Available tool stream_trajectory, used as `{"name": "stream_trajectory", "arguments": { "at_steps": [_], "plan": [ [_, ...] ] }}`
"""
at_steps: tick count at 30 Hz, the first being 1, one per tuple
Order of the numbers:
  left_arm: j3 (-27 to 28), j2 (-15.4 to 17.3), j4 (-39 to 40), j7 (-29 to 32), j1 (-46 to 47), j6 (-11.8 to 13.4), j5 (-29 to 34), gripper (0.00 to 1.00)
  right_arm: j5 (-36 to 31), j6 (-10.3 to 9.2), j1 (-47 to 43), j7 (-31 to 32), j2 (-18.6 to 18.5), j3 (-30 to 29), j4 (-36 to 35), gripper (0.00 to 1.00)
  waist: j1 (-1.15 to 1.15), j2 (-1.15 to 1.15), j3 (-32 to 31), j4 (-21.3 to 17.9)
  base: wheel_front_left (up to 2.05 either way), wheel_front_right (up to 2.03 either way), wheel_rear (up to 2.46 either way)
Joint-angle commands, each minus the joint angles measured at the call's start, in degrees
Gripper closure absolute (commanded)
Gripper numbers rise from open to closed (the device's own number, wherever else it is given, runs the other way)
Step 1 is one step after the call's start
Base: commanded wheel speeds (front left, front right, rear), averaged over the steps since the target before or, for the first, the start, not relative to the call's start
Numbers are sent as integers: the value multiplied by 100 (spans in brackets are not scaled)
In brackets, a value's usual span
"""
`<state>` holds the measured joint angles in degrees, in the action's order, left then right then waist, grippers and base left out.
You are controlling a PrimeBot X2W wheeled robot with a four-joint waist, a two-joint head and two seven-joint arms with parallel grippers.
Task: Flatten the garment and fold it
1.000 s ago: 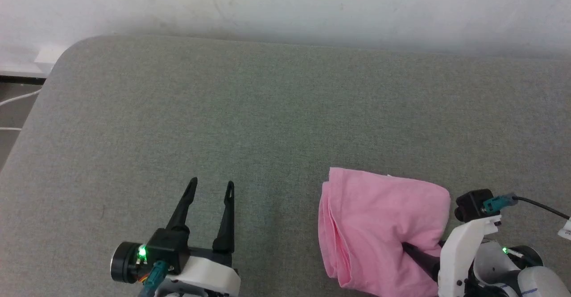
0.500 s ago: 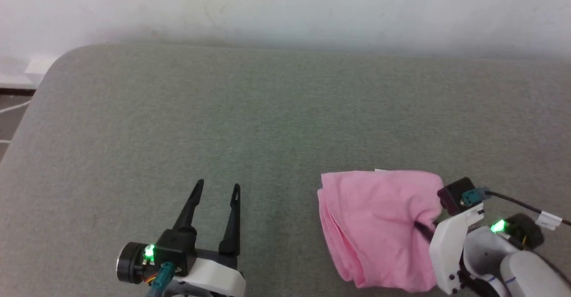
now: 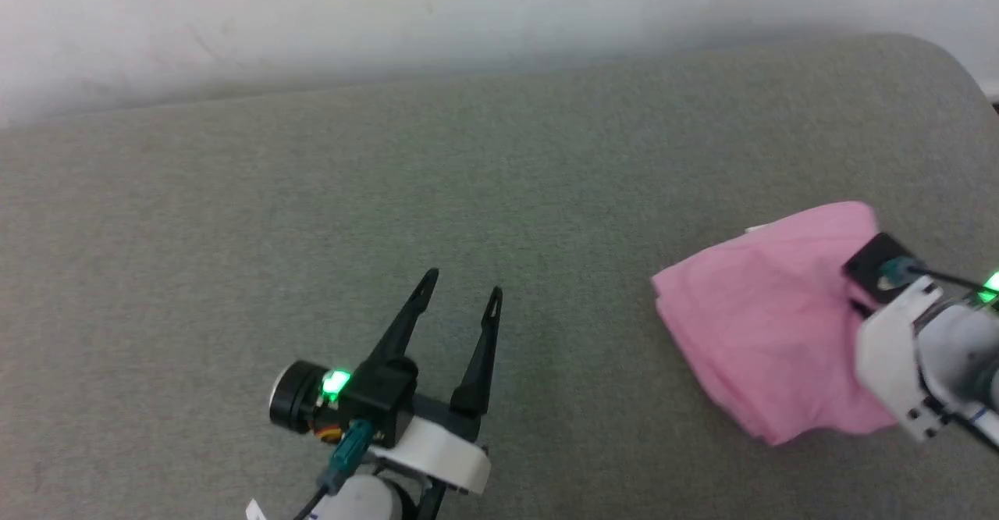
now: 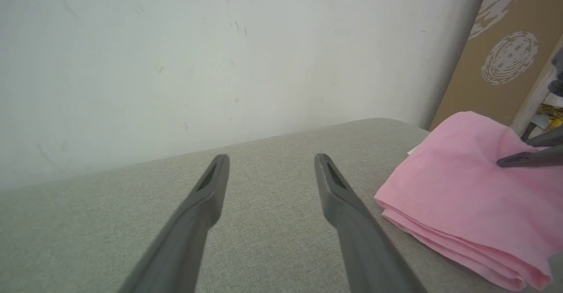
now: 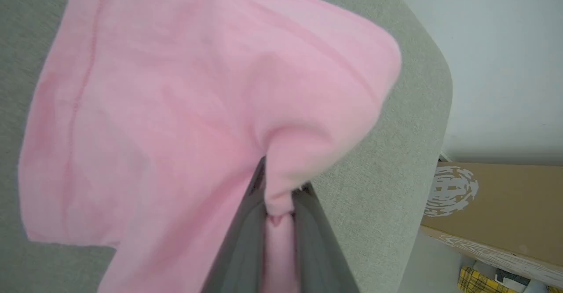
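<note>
Lower left of centre in the head view, the left gripper (image 3: 463, 284) is seen poised over the bare grey-green padded surface (image 3: 234, 192). Its two dark fingers are spread wide and nothing is held. It is kept clear, it would seem, so that the cloth can be worked by one arm alone.

Further right, the pink T-shirt (image 3: 765, 333) is found at the right side of the frame, near the rounded corner of the surface. It lies as a compact stack, its layered edges showing along the lower left side. A white sliver (image 3: 759, 229), perhaps the label, is glimpsed at its upper edge.

At the far right, the right gripper (image 5: 281, 183) is clenched on the shirt. In its wrist view a ridge of pink fabric is pinched between the closed fingers, and the cloth is drawn up towards that point. The grip is judged to be meant for dragging or lifting the bundle. Folding looks largely done. A slip from so small a pinch is to be feared with cloth this thin.

A brown cardboard box (image 5: 492, 205) is seen beyond the corner.
</note>
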<state>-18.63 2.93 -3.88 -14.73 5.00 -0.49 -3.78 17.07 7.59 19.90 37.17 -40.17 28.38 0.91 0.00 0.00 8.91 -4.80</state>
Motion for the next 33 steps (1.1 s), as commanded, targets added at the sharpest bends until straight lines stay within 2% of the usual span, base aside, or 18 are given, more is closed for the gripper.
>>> {"name": "stream_trajectory", "arguments": {
  "at_steps": [1,5,13,22,28,32,33],
  "plan": [
    [-45,-5,-26,-27,162,-17,-18,0,47,-10,142,-60,-146,-12,67,100,0,0,558,-511,0,0,0],
    [-153,-5,-56,-27,468,-41,39,0,76,-10,331,-370,-611,-141,413,100,0,0,963,-615,0,0,0],
    [-158,9,-98,-27,915,-137,181,0,27,-10,409,-1302,-922,-767,1705,100,0,0,1664,-452,0,0,0],
    [-93,69,-80,-27,1103,-150,248,0,-488,-10,609,-2346,-1062,-1399,3238,100,0,0,2087,-179,0,0,0],
    [-79,88,-57,-27,1117,-149,257,0,-1031,-10,835,-2870,-894,-1845,3872,100,0,0,2141,-116,0,0,0],
    [-82,81,-70,-27,1107,-129,242,0,-1202,-10,908,-2978,-716,-2005,4227,100,0,0,2035,-108,0,0,0],
    [-82,78,-73,-27,1094,-121,233,0,-1241,-10,924,-3006,-683,-2035,4278,57,0,0,1987,-114,0,0,0]
  ]
}}
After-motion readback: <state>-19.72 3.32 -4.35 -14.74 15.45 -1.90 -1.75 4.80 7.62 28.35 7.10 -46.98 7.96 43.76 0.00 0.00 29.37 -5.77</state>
